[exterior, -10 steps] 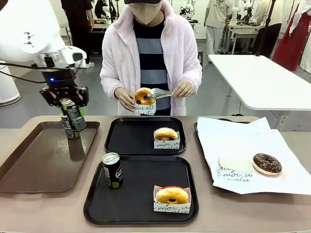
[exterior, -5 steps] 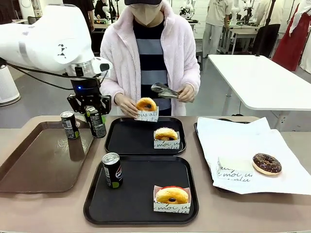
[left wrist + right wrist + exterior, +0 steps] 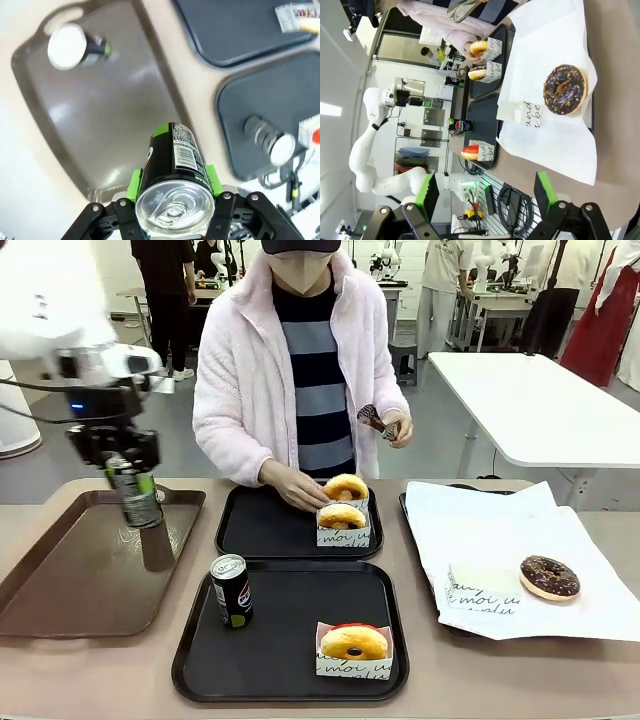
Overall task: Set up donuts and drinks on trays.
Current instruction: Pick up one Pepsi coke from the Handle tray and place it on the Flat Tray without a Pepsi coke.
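1. Your left gripper (image 3: 173,182) is clamped on the held can (image 3: 172,160). The green pads (image 3: 134,181) press both its sides just under the silver top, and the can body points away from the fingers.
2. On the held can you can see a barcode, a green band and some small white print. The print is too small to read.
3. In the front view this can hangs a little tilted above the far part of the brown tray (image 3: 90,570).
4. A second can (image 3: 75,46) stands on the brown tray near one corner, well apart from your fingers.
5. A third can (image 3: 231,590) stands upright in the far left corner of the near tray (image 3: 280,640). It carries a round red, white and blue logo, but the letters down its side are too small to be sure of.
6. The near donut (image 3: 354,642) sits in its sleeve at the right front of the near tray. The dark script on the sleeve reads like "moi u".
7. On the far tray (image 3: 260,525), the middle donut (image 3: 342,516) is in a sleeve with the same script. The far donut (image 3: 347,485) is just behind it, with the person's hand (image 3: 300,488) on it.
8. Your right gripper (image 3: 486,195) has its fingers wide apart with nothing between them. Beyond them a chocolate donut (image 3: 565,90) lies on white paper (image 3: 555,145), near a flat sleeve (image 3: 522,112).
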Controlling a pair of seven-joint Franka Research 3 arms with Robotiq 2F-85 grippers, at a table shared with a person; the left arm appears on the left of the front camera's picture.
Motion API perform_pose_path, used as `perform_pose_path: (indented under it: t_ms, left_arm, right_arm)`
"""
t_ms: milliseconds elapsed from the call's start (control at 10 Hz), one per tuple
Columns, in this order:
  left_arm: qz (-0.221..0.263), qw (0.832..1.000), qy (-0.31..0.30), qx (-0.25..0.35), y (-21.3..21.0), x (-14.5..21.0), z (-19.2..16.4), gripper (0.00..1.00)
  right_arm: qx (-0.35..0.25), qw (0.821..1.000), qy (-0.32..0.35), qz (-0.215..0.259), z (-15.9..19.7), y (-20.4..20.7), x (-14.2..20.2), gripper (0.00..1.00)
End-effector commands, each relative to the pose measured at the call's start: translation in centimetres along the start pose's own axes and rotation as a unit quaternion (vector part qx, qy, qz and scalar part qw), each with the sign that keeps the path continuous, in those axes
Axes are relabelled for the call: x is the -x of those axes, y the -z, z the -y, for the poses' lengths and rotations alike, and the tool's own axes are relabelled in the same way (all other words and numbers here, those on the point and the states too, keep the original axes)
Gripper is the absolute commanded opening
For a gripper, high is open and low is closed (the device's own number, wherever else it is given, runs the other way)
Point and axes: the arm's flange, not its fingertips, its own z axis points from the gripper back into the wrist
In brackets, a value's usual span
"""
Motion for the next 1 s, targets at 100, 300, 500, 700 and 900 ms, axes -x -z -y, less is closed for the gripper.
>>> perform_pose_path:
  t_ms: [100, 300, 500, 700, 900]
  left_arm:
    - [-0.006, 1.0, -0.01, 0.011, -1.3, 2.1, -0.8, 0.0]
    - [-0.008, 1.0, 0.002, 0.008, -1.3, 2.7, -1.8, 0.0]
    - [-0.008, 1.0, 0.002, 0.008, -1.3, 2.7, -1.8, 0.0]
    - [-0.008, 1.0, 0.002, 0.008, -1.3, 2.7, -1.8, 0.0]
    - [-0.008, 1.0, 0.002, 0.008, -1.3, 2.7, -1.8, 0.0]
  right_arm:
    - [-0.006, 1.0, -0.006, -0.002, 0.1, -0.1, 0.1, 1.0]
    - [-0.006, 1.0, -0.006, -0.002, 0.1, -0.1, 0.1, 1.0]
    - [-0.006, 1.0, -0.006, -0.002, 0.1, -0.1, 0.1, 1.0]
    - [-0.006, 1.0, -0.006, -0.002, 0.1, -0.1, 0.1, 1.0]
    - [-0.006, 1.0, -0.006, -0.002, 0.1, -0.1, 0.1, 1.0]
